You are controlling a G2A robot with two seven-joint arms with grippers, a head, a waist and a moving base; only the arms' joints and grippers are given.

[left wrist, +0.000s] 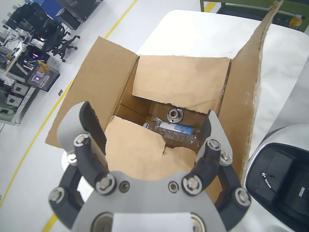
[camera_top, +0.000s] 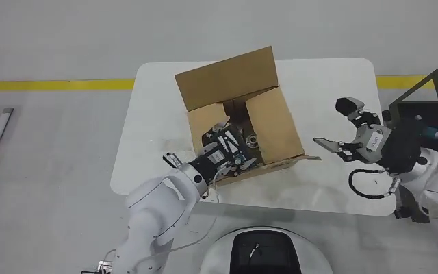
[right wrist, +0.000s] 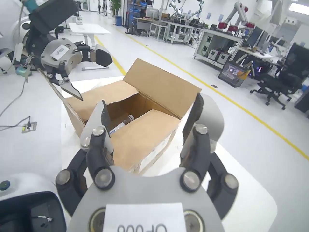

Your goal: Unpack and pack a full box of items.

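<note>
Cardboard box is seen open near the middle of the white table. Its far flap is raised and tilted outward. Two inner flaps with torn edges are folded partly over the opening.

Inside, on the box floor, a clear plastic bottle is seen lying on its side. A round metal fitting with a central bore is noted just beside it, on the side away from the left arm.

Left hand is held over the box edge nearest the robot, above the torn near flap. Its fingers are spread wide apart and nothing is gripped. Whether the flap is touched cannot be told.

Right hand is held above the table on the right side of the box, apart from it. Its fingers are likewise spread and nothing is carried. One pointed fingertip is directed toward the box's right wall, near the corner of the lowest flap.

Yellow line is painted on the floor beyond the table. A green rack is noted past the table's right end.
</note>
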